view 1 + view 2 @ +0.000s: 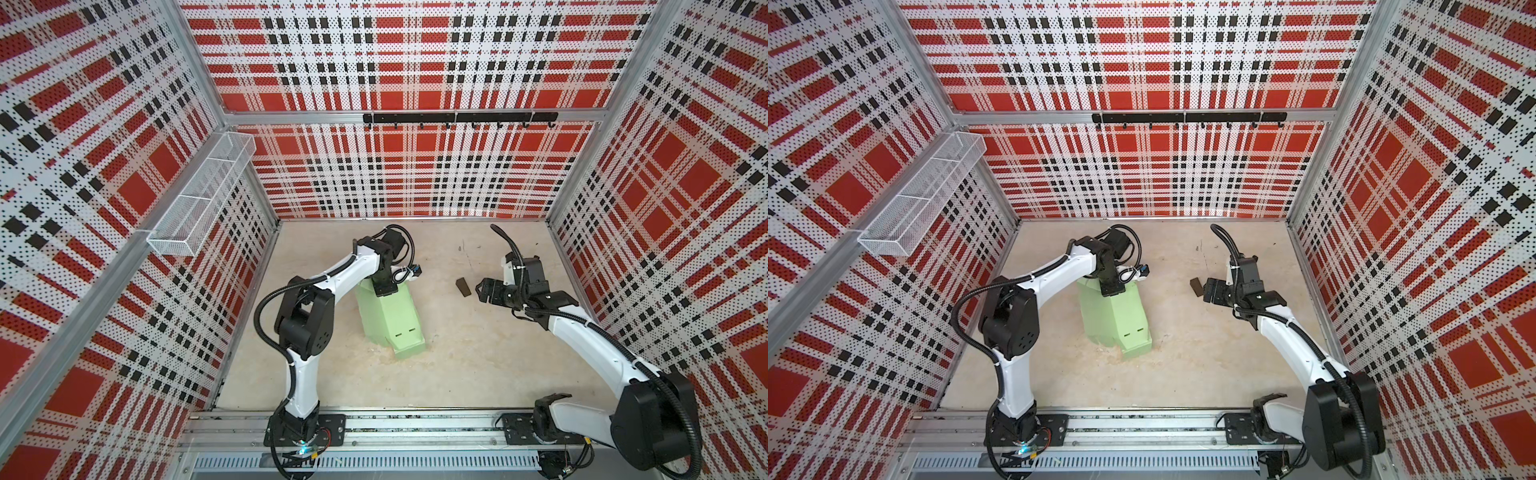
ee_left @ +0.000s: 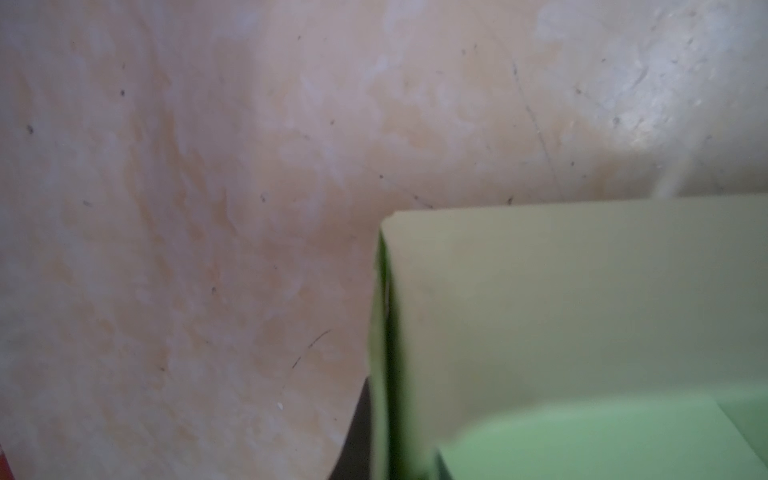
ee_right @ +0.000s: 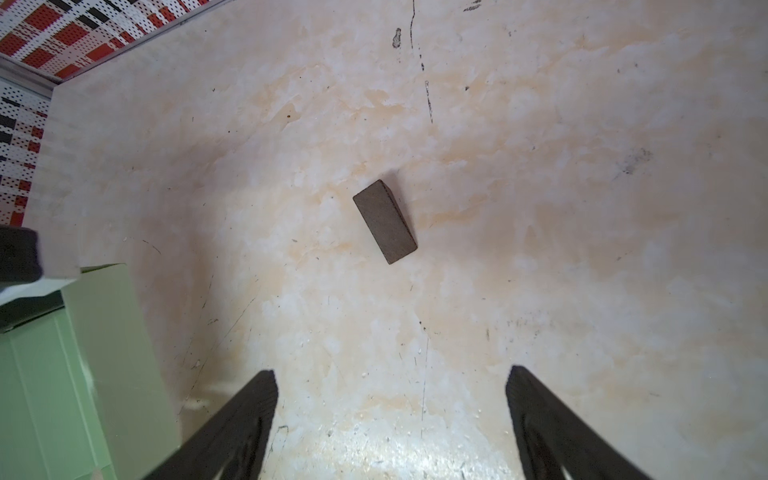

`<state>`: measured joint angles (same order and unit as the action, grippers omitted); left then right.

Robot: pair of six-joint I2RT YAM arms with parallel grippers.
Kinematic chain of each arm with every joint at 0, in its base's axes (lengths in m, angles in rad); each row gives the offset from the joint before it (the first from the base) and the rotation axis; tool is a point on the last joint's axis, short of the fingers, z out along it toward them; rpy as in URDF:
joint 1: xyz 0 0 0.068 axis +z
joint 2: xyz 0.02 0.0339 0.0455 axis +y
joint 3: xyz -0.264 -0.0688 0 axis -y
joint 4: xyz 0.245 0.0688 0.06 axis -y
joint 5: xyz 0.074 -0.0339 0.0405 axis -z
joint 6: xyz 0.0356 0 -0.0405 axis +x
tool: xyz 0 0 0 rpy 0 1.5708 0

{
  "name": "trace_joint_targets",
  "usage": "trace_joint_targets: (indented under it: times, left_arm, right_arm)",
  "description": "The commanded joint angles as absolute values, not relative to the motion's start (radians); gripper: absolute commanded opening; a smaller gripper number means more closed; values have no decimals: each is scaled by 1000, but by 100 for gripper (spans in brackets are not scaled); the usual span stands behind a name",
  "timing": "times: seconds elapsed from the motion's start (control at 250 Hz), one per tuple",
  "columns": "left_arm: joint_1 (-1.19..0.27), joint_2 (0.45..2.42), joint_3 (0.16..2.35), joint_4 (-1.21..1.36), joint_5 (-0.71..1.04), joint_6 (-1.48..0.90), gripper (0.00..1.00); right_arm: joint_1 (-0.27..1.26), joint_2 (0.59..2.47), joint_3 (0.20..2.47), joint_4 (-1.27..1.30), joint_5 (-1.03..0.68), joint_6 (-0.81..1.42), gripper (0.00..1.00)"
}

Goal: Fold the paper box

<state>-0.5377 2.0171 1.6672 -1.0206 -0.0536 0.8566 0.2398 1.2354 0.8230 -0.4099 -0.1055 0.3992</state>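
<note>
- The paper box [image 1: 390,320] [image 1: 1117,316], pale mint-green and partly folded, is seen left of the middle of the table [image 1: 457,365] in both top views. Its near end rests on the surface and its far end is raised.
- The left gripper [image 1: 384,289] [image 1: 1111,289] is pointed downward onto the raised far end of the box and is in contact with it.
- Its jaws are closed. A panel is pinched between them, though the fingers are partly hidden by cardboard [image 2: 582,311] in the left wrist view.
- The right gripper [image 1: 484,291] [image 1: 1208,291] [image 3: 390,372] is held above the table with its jaws spread wide and nothing between them.
- It is well apart from the box, to the right of it. Only an edge of the box [image 3: 104,353] is caught in the right wrist view.
- A small dark brown block [image 1: 462,287] [image 3: 384,221] lies flat on the table between the box and the right gripper, just ahead of the fingertips and untouched.
</note>
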Motion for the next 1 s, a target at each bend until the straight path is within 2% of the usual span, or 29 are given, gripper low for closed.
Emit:
trace_joint_targets:
  times: [0.0,0.316,0.532,0.708,0.872,0.996]
  left_arm:
    - [-583,2059,1719,-1069,-108,1013,0]
    - [-667,2221,1870,-1077,-247,1253,3]
    - [-697,2287,1919,-1076,-229,1315,6]
    - [-731,2297,1921,-1057,-237,1302,18]
    - [-757,2236,1890,-1022,-222,1291,36]
    - [-777,2177,1865,-997,-223,1291,41]
  right_arm:
    - [241,1232,793,-347,-130,417,89]
    - [241,1227,758,-328,-150,432,89]
    - [241,1197,728,-329,-144,439,88]
    - [241,1173,716,-342,-132,437,88]
    - [241,1170,711,-342,-127,431,88]
    - [241,1179,720,-343,-128,428,88]
